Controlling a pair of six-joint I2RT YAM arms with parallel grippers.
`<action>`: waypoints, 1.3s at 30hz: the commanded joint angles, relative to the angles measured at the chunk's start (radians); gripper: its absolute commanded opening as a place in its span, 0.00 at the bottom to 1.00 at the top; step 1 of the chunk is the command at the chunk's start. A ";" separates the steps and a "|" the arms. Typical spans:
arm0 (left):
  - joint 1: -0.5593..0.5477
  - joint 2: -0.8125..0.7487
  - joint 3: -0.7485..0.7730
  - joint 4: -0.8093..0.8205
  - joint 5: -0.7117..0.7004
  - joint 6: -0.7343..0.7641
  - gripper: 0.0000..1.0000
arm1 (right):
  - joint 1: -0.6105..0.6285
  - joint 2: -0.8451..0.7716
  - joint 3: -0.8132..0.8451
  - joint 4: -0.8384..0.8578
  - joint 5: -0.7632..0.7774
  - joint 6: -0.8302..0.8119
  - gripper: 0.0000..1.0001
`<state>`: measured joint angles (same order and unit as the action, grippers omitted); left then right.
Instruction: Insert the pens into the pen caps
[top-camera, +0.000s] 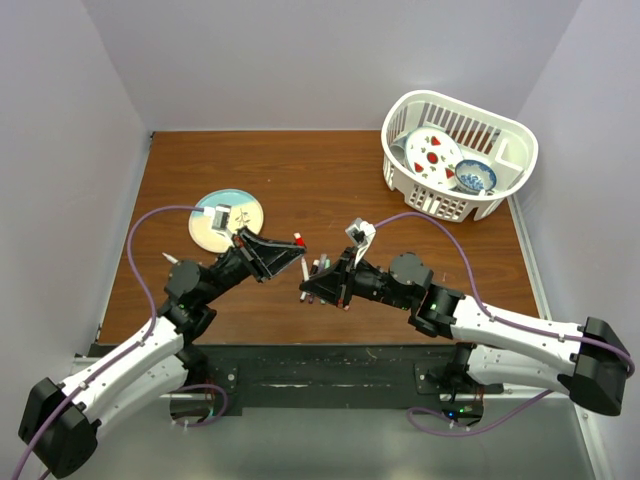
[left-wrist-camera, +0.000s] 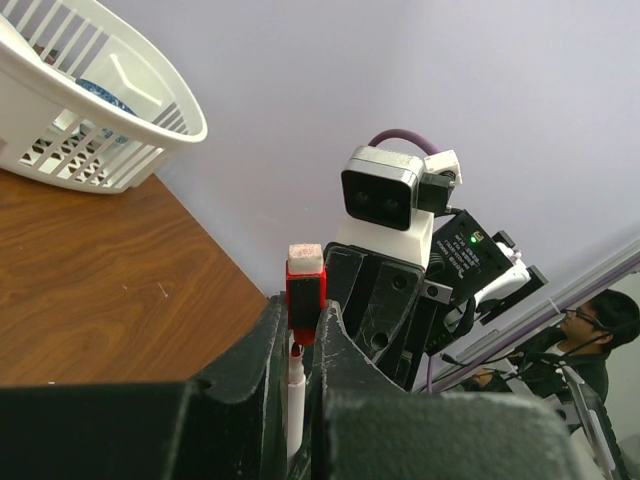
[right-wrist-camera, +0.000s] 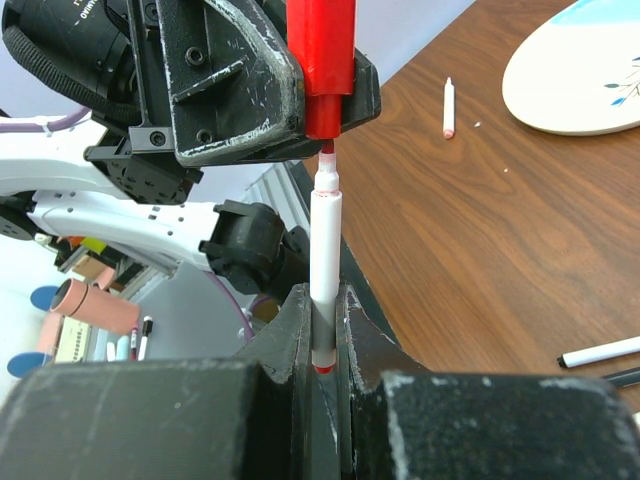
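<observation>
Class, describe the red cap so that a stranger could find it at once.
Find the wooden table and its round plate. Just right of the plate, the left fingers pinch the red cap, its mouth at the tip of a white pen in the right fingers. Unlike that long white pen, it is stubby and red.

White pen (right-wrist-camera: 326, 250), tip at red cap (right-wrist-camera: 325, 70) mouth

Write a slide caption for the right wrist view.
Right gripper holds a white pen, tip at the mouth of a red cap in the left gripper.
</observation>
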<state>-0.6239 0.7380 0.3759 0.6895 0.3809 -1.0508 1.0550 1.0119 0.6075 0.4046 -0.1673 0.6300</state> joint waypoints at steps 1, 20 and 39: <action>-0.002 -0.009 0.043 0.005 -0.011 0.040 0.00 | 0.007 -0.022 0.034 0.042 0.012 0.005 0.00; -0.002 -0.029 0.086 -0.054 -0.020 0.071 0.00 | 0.007 -0.024 0.020 0.028 0.009 0.016 0.00; -0.002 -0.037 0.046 -0.045 -0.010 0.061 0.00 | 0.008 -0.027 0.023 0.040 0.015 0.022 0.00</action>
<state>-0.6239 0.7177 0.4194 0.6098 0.3660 -1.0058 1.0550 1.0065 0.6075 0.4038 -0.1673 0.6453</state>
